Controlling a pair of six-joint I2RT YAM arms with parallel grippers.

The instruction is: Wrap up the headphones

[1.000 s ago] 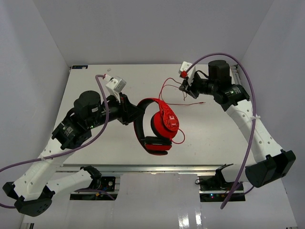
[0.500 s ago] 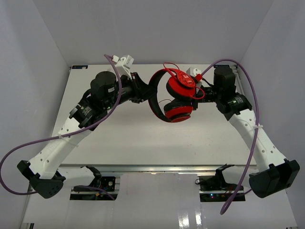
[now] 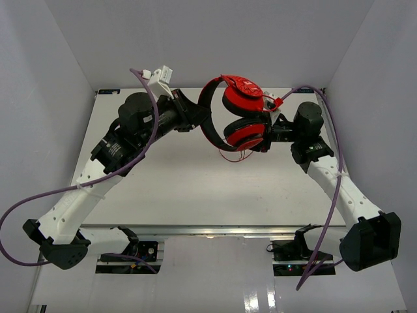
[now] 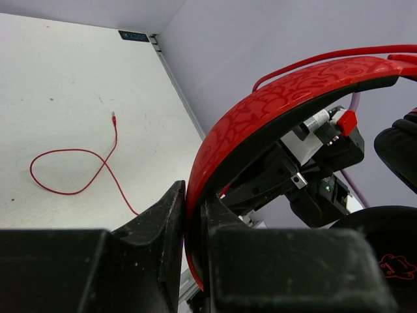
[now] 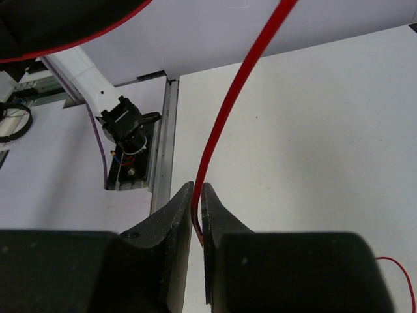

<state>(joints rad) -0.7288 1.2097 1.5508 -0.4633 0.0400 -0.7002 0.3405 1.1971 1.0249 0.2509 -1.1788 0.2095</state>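
We see the headphones held in the air over the far middle of the table, between the two arms. The headband bows out to the left and its open side faces right, so the long axis runs roughly left to right, with the two earcups at the right end, one farther and one nearer. The left gripper is clamped tight on the red headband. The right gripper is pinched to a narrow slit, with the thin red cord running down into it. A slack loop of cord lies on the table below.
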